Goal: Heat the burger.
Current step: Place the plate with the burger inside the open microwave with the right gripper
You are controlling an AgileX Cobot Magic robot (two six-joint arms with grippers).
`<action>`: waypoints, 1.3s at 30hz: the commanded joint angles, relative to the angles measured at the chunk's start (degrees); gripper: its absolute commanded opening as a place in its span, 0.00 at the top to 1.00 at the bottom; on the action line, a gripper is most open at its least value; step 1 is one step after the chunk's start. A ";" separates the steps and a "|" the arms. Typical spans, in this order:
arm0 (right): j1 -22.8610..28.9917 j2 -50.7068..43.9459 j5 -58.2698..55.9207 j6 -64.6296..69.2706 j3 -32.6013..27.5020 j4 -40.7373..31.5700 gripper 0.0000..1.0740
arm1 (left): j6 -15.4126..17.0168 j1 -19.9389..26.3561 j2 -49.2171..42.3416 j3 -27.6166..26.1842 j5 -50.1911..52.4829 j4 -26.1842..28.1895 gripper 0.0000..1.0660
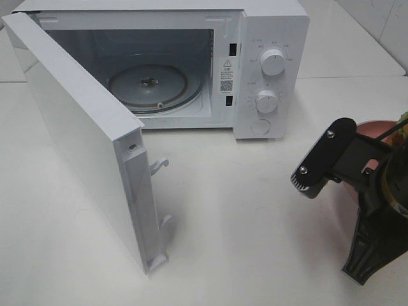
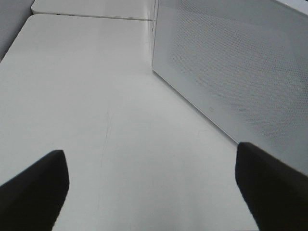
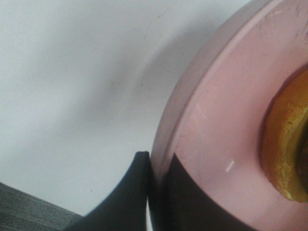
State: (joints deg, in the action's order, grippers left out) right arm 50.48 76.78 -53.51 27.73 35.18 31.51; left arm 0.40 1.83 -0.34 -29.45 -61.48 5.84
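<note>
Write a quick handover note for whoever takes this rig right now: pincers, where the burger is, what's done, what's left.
Left pincer: open, holding nothing, over the table by the door.
Right pincer: clamped on the plate rim, right of the microwave.
Burger: on that plate.
Done: door open, turntable bare.
Left: put the burger inside, shut the door, start heating.
</note>
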 commanded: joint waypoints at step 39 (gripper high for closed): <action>7.73 -1.09 10.71 -36.10 -0.17 6.88 1.00 | 0.06 -0.06 -0.06 -0.06 0.11 0.40 0.19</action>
State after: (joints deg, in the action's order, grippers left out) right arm 57.87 76.15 -44.63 -6.07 34.89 34.61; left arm 0.40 1.83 -0.34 -29.45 -61.48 5.84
